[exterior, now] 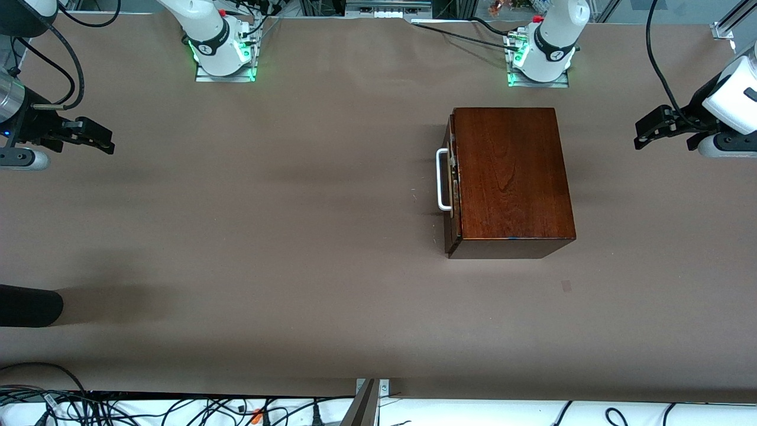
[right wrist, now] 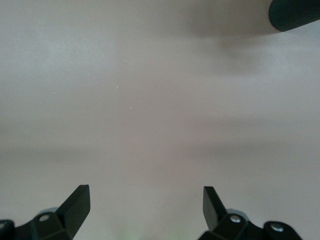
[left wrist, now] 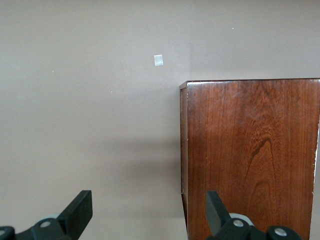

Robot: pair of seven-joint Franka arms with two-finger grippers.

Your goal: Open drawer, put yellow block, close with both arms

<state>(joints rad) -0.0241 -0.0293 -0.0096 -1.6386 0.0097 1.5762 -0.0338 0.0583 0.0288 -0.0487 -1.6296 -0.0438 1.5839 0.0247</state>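
The dark wooden box (exterior: 511,174) stands on the table near the left arm's base. Its drawer (exterior: 453,177) faces the right arm's end of the table, and its white loop handle (exterior: 442,179) sticks out. The drawer is pushed in or very nearly so. The yellow block is out of view. My left gripper (exterior: 641,133) hangs open over the table at the left arm's end, apart from the box. In the left wrist view that gripper (left wrist: 147,200) is empty and the box (left wrist: 250,160) shows. My right gripper (exterior: 103,139) (right wrist: 146,195) waits open and empty at the right arm's end.
A black rounded object (exterior: 29,305) (right wrist: 295,12) reaches in over the table's edge at the right arm's end, nearer the front camera. A small tape mark (exterior: 566,286) (left wrist: 158,60) lies on the brown tabletop (exterior: 266,207), nearer the front camera than the box. Cables run along the front edge.
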